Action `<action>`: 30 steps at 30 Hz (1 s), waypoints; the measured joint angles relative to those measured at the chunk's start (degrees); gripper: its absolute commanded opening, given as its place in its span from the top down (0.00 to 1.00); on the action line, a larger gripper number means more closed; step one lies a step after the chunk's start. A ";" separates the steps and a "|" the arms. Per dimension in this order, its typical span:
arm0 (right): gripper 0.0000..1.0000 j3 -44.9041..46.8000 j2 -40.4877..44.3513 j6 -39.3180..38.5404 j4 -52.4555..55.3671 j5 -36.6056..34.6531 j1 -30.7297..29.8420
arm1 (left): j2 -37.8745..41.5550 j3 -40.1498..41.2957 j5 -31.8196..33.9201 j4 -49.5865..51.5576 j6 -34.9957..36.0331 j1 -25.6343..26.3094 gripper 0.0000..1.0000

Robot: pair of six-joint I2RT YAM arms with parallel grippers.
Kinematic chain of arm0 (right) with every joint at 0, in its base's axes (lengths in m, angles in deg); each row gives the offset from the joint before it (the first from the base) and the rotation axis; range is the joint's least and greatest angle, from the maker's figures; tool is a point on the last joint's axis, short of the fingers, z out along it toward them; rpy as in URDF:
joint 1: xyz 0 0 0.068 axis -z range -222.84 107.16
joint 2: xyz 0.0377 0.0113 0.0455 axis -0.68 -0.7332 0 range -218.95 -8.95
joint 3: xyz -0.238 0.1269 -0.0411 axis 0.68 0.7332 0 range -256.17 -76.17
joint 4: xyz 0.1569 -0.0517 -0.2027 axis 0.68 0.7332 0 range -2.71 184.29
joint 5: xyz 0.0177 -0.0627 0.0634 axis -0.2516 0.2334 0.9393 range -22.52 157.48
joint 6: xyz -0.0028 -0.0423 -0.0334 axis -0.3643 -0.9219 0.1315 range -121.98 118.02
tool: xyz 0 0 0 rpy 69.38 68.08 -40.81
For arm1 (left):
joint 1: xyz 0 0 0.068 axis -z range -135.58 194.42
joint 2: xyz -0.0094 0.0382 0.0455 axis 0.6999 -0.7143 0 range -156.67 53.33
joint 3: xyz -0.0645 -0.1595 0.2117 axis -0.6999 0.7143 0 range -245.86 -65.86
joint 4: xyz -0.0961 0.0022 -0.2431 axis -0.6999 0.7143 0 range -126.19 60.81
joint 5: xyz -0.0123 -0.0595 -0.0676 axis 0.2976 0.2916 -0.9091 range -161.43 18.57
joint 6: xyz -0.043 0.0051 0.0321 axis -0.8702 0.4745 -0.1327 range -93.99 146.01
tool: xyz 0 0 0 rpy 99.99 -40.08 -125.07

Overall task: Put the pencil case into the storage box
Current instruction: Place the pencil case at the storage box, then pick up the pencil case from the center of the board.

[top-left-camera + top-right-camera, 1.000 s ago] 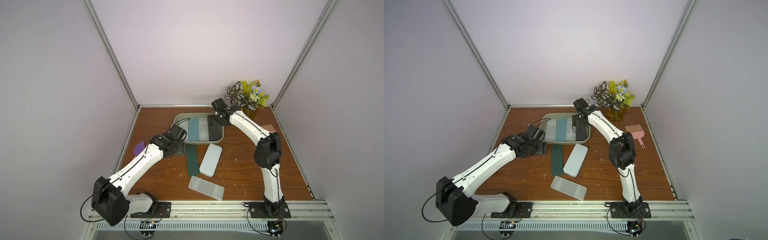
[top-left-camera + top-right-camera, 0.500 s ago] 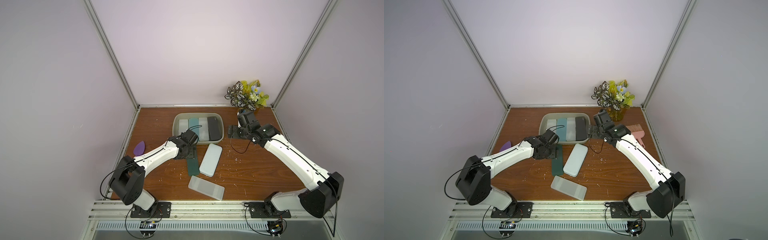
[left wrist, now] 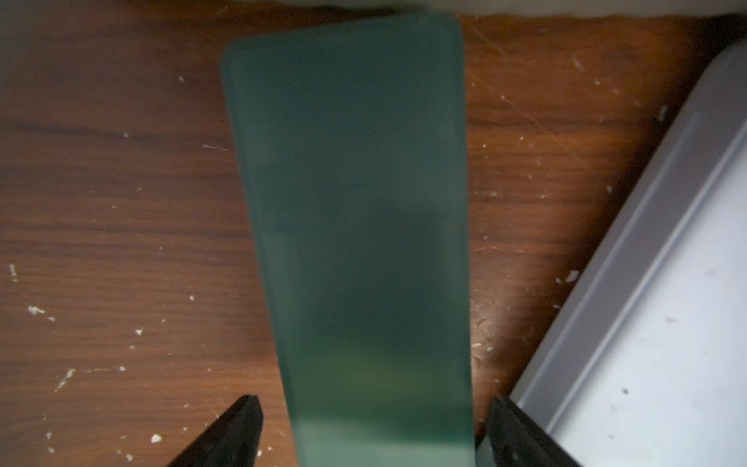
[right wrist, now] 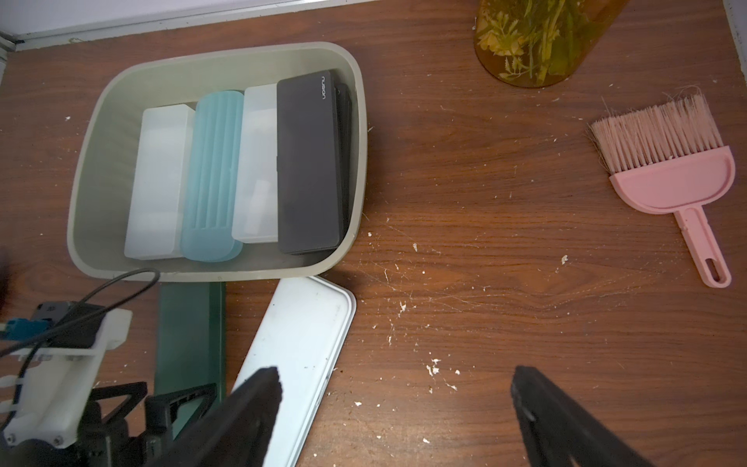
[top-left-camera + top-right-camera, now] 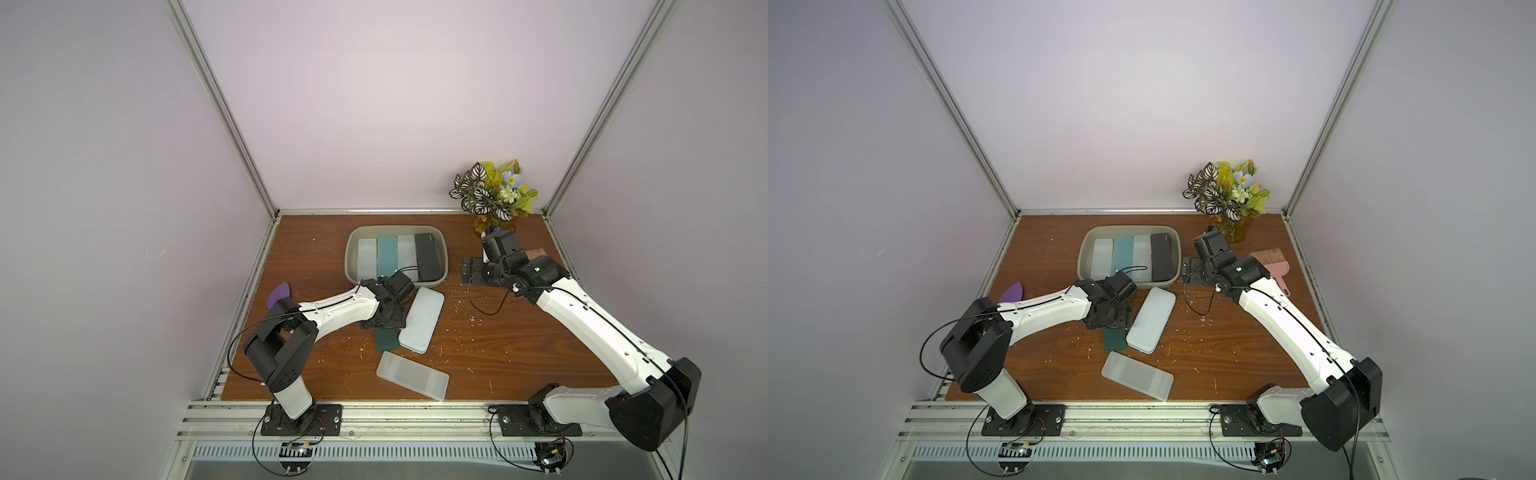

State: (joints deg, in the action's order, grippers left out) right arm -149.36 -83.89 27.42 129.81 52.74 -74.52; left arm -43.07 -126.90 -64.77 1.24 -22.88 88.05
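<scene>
Speckled wooden bench (image 5: pixel 478 353), lilac walls (image 5: pixel 374 104). Green pencil case (image 3: pixel 355 222) straddled by released left gripper (image 3: pixel 374 400), storage box (image 5: pixel 350 257) at 12 o'clock; right gripper (image 4: pixel 396 376) released too.

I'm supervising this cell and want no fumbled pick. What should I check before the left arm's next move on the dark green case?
1. Pick alignment: left gripper open, straddling the dark green case: ok.
2. Clearance to the pale case alongside: cannot tell, it looks tight.
3. Other arm: right gripper open, off to the side of the storage box: ok.
4. Room in the box: four cases lie side by side across its floor: cannot tell.
5. Snag risk: left wrist cable loops by the box rim: cannot tell.
</scene>
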 measured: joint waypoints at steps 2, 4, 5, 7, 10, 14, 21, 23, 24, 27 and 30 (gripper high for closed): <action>0.04 0.00 0.00 0.00 0.02 0.00 0.00 | -0.17 0.00 0.09 -0.02 -0.55 0.07 0.18; 0.04 0.00 0.00 0.00 0.04 0.02 0.00 | -0.55 0.00 0.13 -0.04 -0.76 0.07 0.23; 0.04 0.00 0.00 0.00 0.04 0.02 0.00 | -0.72 0.00 0.09 -0.11 -0.87 0.09 0.25; 0.04 0.00 -0.04 0.00 0.04 0.07 0.00 | -1.18 0.04 0.09 -0.17 -1.03 0.20 0.28; 0.03 0.00 -0.07 0.00 0.02 0.11 0.00 | -1.55 0.46 0.09 -0.39 -1.11 0.22 0.28; 0.04 0.00 -0.28 0.00 0.00 0.26 0.00 | -1.77 1.03 0.09 -0.83 -1.09 0.22 0.28; 0.04 0.00 -0.90 -0.02 -0.09 0.76 0.00 | -1.29 1.44 0.46 -1.11 -0.70 0.22 0.45; 0.04 0.00 -1.05 -0.02 -0.11 1.14 0.00 | -0.74 1.75 0.76 -0.37 -0.57 0.22 0.46; 0.04 0.00 -1.16 -0.02 -0.11 1.31 0.00 | -0.22 1.79 0.96 0.44 -0.46 0.22 0.47; 0.04 0.00 -1.27 -0.02 -0.11 1.53 0.00 | 2.91 1.79 1.42 2.47 -0.11 -0.02 0.47; 0.03 0.00 -1.27 -0.02 -0.17 1.53 0.00 | 7.45 1.11 1.66 5.07 0.79 -0.85 0.46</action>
State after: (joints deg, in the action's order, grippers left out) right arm -149.36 -85.16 27.40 129.64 54.27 -74.52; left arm -35.62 -125.78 -63.11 6.31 -22.09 87.20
